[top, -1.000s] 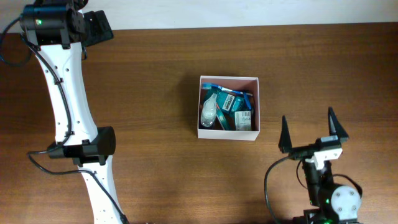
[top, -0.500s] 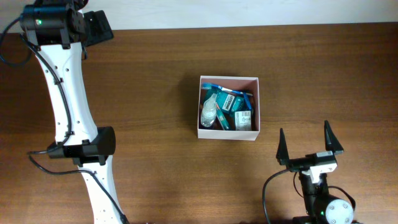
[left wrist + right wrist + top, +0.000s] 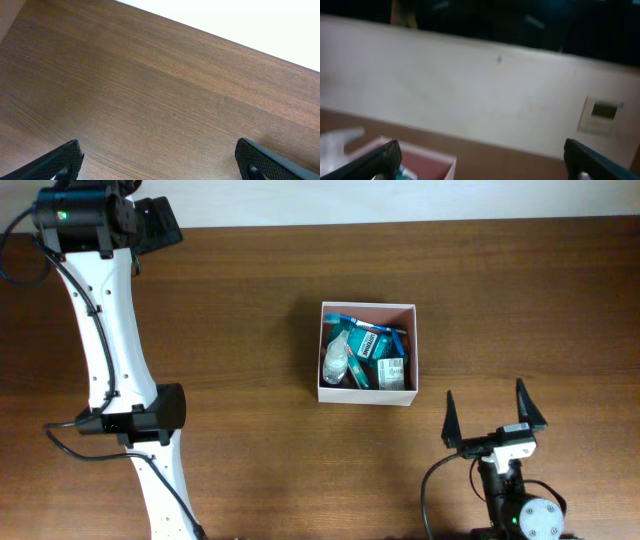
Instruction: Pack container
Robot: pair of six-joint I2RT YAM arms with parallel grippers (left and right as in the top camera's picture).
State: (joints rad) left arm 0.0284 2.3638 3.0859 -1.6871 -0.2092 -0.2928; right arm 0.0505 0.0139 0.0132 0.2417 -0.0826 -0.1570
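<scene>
Two grippers in view, both with jaws at full spread and nothing held. Left gripper (image 3: 160,165) at the far left corner of the table (image 3: 240,300), over bare wood close to the back edge; dark fingers (image 3: 62,160) in the bottom corners of its wrist view, only wood grain between. Right gripper (image 3: 485,393) at the near right of the table, aimed toward the far edge, black fingers well apart, over bare wood.

Container (image 3: 366,397) about mid-table, a little right of centre, flat on the wood, open top up. Well apart from the left gripper; near the right gripper, beyond its fingers and to their left, not touching.

Inside, a jumble of blue and teal toiletries (image 3: 368,345): a small clear bottle (image 3: 338,360) along the left side and a white-labelled packet (image 3: 393,373) in the near right corner. Pinkish lining bare along the far side.

Right wrist view blurred: one corner of the container (image 3: 422,164) low at left, pale room wall (image 3: 470,90) behind, dark band above.
</scene>
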